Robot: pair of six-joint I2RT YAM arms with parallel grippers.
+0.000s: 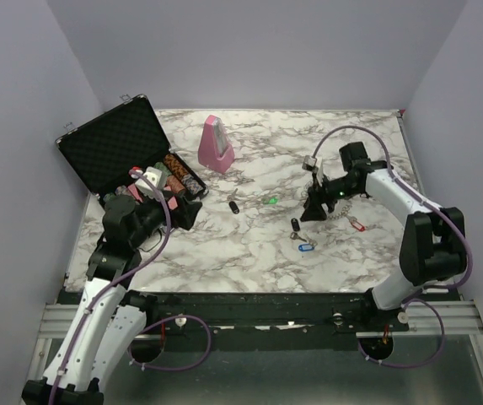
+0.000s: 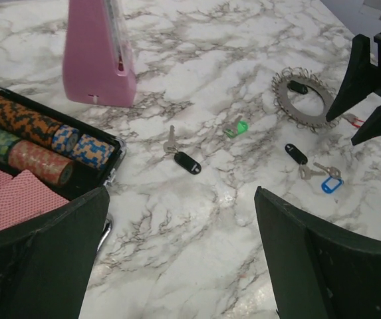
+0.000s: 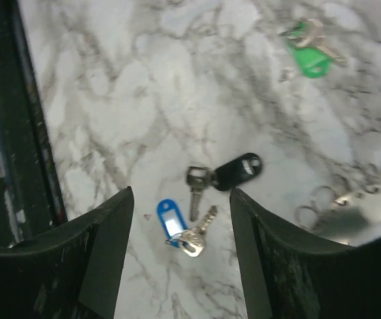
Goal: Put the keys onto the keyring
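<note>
Tabletop (image 1: 351, 143): marble, and everything sits on it. Case (image 1: 110, 148) is open at far left, not involved. Left end effector (image 2: 180, 196) hovers at the case's near corner, jaws wide, nothing in them. Right end effector (image 3: 180, 196) hangs low just beside the keyring, jaws apart and empty. Metronome (image 1: 216, 145) stands upright at the back, well away from the work.

Keyring (image 2: 304, 100) lies flat, right of centre. A black tag (image 2: 297, 86) sits on its far rim. I can't tell if it's hooked on or just lying there.

Loose keys:
- Red key (image 1: 356, 224): just right of the ring.
- Black key (image 3: 238, 171) and blue key (image 3: 170, 222): close together on my side of the ring, right under the right jaws.
- Green key (image 2: 238, 127) and second black key (image 2: 187, 161): further left, toward centre.

My read: I'm between keys, with at most one on and five to go. Next pick is the black/blue pair with the right arm, since it's already lined up. The tags are thin and flat on the marble, so I'd come straight down, pinch one tag across its width and avoid dragging its neighbour. Then carry it to the ring and work its loop onto the bumpy rim. The ring will likely slide, so the left arm may need to pin it.
</note>
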